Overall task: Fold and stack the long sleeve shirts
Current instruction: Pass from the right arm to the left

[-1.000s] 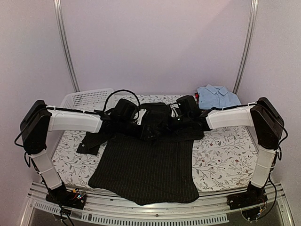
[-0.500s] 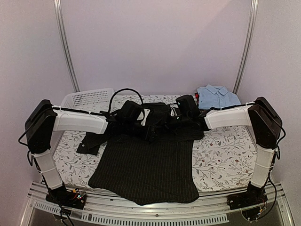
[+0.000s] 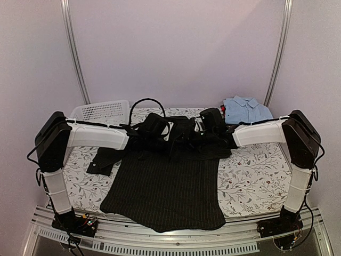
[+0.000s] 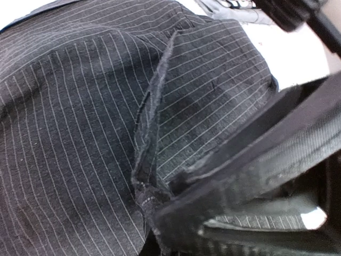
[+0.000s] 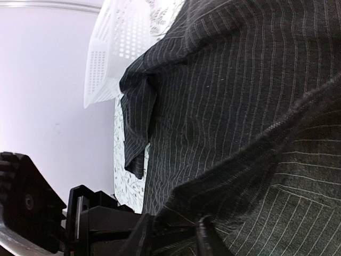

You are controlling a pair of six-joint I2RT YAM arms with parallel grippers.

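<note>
Across the middle of the table [image 3: 250, 176], the black pinstriped shirt [image 3: 165, 186] lies spread, hem toward the arms, one sleeve trailing left. Left gripper [image 3: 166, 140] is pinched onto a raised ridge of its cloth near the shoulders. Right gripper [image 3: 198, 138] is opening at an edge, though cloth hides the fingertips. Judgement: paired holds at the top would let the upper part be carried over evenly for a fold. Light blue shirt [image 3: 245, 109] sits folded at the far right corner, presumably the stack's base. White basket [image 3: 101, 111] stands far left.
</note>
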